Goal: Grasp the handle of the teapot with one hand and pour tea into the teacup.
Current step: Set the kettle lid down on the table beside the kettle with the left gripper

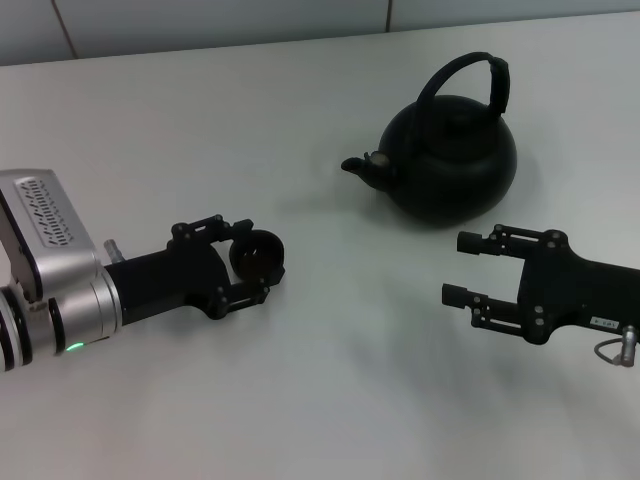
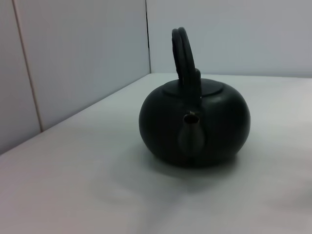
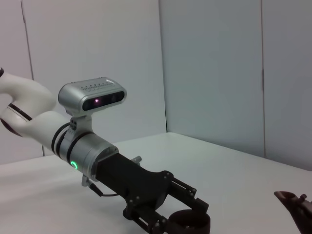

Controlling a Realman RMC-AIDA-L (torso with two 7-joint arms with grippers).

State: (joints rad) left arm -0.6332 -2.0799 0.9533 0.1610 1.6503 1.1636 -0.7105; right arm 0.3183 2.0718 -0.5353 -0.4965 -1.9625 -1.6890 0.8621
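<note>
head view: teapot (image 1: 450, 158) spout points toward robot's left.

right wrist view: teapot mostly cut off.

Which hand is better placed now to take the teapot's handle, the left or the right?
Likely the right hand: it is open, empty and sits just in front of the teapot, near its handle. The left hand is already closed around the teacup, farther from the pot.
</note>
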